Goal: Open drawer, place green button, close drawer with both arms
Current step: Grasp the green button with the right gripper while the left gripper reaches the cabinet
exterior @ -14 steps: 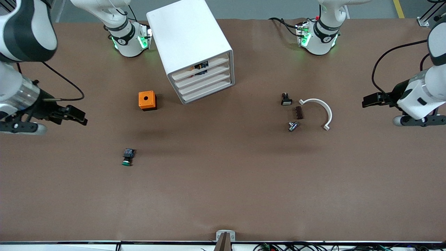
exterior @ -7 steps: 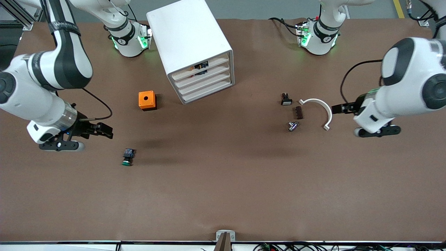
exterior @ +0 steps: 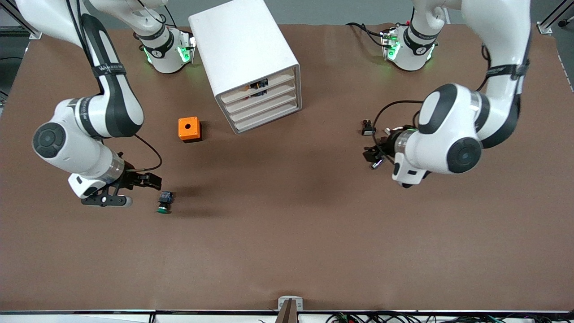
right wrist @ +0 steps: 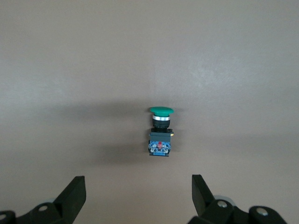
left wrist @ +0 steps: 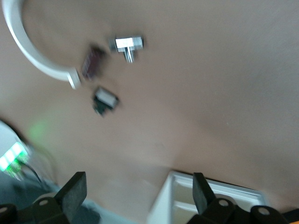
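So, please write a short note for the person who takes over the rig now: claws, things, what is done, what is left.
Right claw: open, empty, still well above the table, coming down toward the button, which lies on the table toward the right arm's end.
Left claw: open, empty, over the small parts toward the left arm's end.
Drawer: third from the top in the white cabinet, shut.
Done: nothing yet.
Left: open the drawer, pick up the button, put it in, close the drawer.
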{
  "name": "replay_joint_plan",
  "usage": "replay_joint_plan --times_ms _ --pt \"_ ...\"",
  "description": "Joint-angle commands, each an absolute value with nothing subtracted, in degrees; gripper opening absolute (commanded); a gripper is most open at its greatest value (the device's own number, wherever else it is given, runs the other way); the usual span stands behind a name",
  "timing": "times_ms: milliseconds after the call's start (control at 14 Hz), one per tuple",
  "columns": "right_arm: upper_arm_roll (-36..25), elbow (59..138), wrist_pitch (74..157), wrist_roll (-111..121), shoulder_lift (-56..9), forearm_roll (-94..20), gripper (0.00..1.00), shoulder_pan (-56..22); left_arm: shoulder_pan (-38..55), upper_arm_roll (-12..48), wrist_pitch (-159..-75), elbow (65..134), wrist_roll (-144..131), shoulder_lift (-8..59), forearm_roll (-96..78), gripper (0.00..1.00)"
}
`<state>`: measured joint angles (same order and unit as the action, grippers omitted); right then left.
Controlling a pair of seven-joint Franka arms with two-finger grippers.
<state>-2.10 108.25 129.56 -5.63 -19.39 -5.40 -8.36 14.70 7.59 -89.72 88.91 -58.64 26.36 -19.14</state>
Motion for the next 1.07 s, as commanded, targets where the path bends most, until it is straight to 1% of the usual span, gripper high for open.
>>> replay_joint_plan --times_ms 0,214,571,1000 --pt "-2.29 109.60 132.62 -6.42 -21.08 -5.89 1.00 -8.96 14.77 10.80 -88.15 83.95 -72.19 33.11 -22.58 1.00" --pt "-2.29 109.60 136.13 -6.42 -24.34 -5.98 1.00 -8.96 14.77 14.14 -89.03 78.85 -88.80 40.41 -27.49 1.00" --pt "-2.29 109.60 139.04 -6.33 -27.33 -5.89 1.00 -8.88 14.77 17.48 -89.03 78.05 -110.62 50.52 -38.22 1.00" --pt "-2.37 109.60 146.15 -6.07 -32.42 -5.89 1.00 -8.35 14.50 21.70 -88.95 78.49 -123.12 55.89 -43.41 1.00"
